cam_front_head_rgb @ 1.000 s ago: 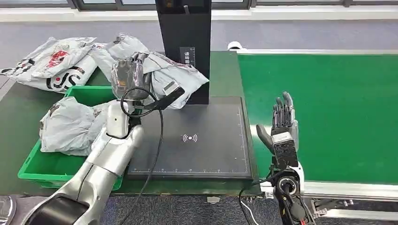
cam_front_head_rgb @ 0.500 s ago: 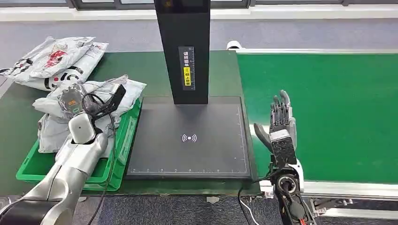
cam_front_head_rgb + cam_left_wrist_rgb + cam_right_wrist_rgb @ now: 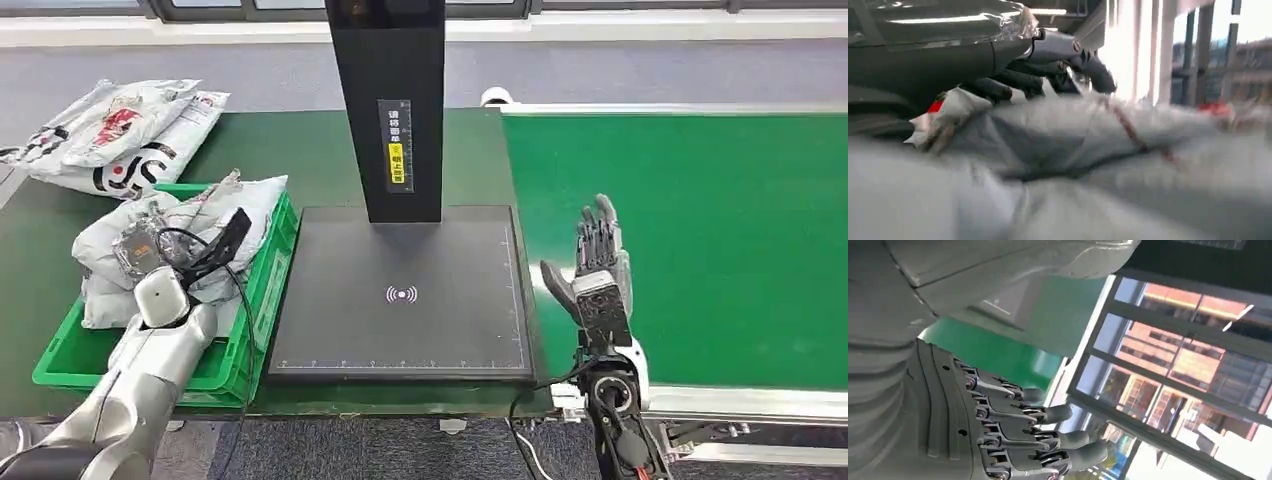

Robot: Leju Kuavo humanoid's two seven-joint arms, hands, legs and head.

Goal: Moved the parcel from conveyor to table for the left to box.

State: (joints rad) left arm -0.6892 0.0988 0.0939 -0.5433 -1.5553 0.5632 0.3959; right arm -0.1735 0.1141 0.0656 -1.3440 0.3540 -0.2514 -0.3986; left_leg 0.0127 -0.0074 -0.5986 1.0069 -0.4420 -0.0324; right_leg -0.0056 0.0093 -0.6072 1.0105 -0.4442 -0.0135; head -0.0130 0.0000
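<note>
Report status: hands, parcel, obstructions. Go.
Left hand on grey parcel over green bin, grip unclear. Right hand open over conveyor. Scanner post clear of both.

Right hand [image 3: 998, 435] enters from picture's left edge: grey ribbed cover, dark fingers [image 3: 1068, 439] stretched out straight, slightly apart, holding nothing. Metal links visible along fingers. Green conveyor belt [image 3: 1013, 352] behind hand. Pale grey curved panel [image 3: 998, 270] above, blurred. Past fingers, window [image 3: 1168, 370] with dark frame bars; beyond glass, orange-brown building [image 3: 1198, 360].
</note>
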